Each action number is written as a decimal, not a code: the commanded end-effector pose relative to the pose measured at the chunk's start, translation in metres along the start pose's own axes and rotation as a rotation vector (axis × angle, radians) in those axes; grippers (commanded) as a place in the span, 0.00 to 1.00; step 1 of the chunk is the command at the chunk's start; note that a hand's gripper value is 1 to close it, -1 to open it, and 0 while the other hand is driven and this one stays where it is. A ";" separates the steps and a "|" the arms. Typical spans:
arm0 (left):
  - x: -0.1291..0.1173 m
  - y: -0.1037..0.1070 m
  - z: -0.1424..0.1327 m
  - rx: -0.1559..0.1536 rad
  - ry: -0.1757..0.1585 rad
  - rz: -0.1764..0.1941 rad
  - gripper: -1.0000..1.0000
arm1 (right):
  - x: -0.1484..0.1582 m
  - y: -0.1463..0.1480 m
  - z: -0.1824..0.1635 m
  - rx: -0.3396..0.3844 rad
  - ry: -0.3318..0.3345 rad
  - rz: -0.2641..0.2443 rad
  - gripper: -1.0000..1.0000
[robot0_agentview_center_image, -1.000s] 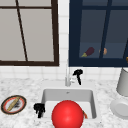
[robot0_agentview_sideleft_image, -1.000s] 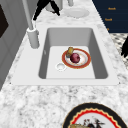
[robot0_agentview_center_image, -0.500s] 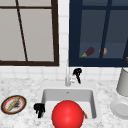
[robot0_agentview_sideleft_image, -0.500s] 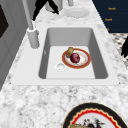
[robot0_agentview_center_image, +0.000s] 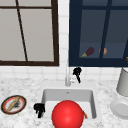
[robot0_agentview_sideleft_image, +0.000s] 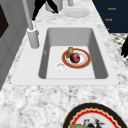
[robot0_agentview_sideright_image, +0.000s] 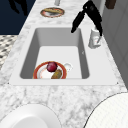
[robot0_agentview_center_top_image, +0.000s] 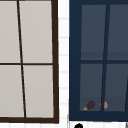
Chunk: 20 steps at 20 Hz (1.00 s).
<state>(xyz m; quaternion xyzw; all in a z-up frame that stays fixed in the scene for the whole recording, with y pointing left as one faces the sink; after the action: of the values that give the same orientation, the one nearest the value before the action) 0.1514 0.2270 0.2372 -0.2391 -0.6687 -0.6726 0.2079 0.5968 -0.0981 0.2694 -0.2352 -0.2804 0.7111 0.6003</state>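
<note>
Two black hands are logged at a white sink (robot0_agentview_center_image: 93, 105) set in a speckled marble bench (robot0_agentview_center_image: 22, 120).

Right hand (robot0_agentview_center_image: 77, 72): hangs in the air just beside the upright grey faucet (robot0_agentview_center_image: 67, 77), to its right, fingers loosely drooping and straight, holding nothing; the right side view puts it (robot0_agentview_sideright_image: 88, 16) above the faucet's base (robot0_agentview_sideright_image: 94, 41), at the basin's back edge.

Left hand (robot0_agentview_center_image: 39, 109): hovers in front of the bench, out past its front edge; whether its fingers are curled I cannot tell.

Contents of basin: one red-rimmed round plate (robot0_agentview_sideleft_image: 85, 62) on the floor, carrying a dark red round fruit (robot0_agentview_sideleft_image: 75, 57) and a small tan oblong piece (robot0_agentview_sideleft_image: 70, 50) touching it. The faucet lies directly left of the right hand, long axis vertical; the right hand is the nearer.

Bench, other: patterned dark-rimmed plate (robot0_agentview_center_image: 13, 104) to the left, plain white dish (robot0_agentview_center_image: 120, 109) and grey canister (robot0_agentview_center_image: 123, 82) to the right.

View differences: the front view has a big red ball (robot0_agentview_center_image: 67, 114) covering the plate; both side views lay the basin open. The upper view adds a purple aubergine (robot0_agentview_center_top_image: 89, 105) behind the dark blue cabinet's glass door (robot0_agentview_center_top_image: 95, 37).
</note>
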 end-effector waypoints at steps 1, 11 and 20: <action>0.000 0.000 0.000 0.000 0.000 0.000 0.50 | -0.005 -0.003 0.015 -0.100 0.058 0.035 0.00; 0.000 0.000 0.000 0.000 0.000 0.000 0.50 | -0.007 -0.018 -0.025 -0.071 0.069 0.086 0.00; 0.000 0.000 0.000 0.000 0.000 0.000 0.50 | -0.032 -0.011 -0.113 -0.049 -0.001 0.081 0.00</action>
<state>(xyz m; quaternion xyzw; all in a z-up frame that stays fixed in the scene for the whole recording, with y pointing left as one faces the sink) 0.1514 0.2270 0.2372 -0.2391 -0.6687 -0.6726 0.2079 0.6721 -0.1089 0.2152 -0.2763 -0.2945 0.7114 0.5752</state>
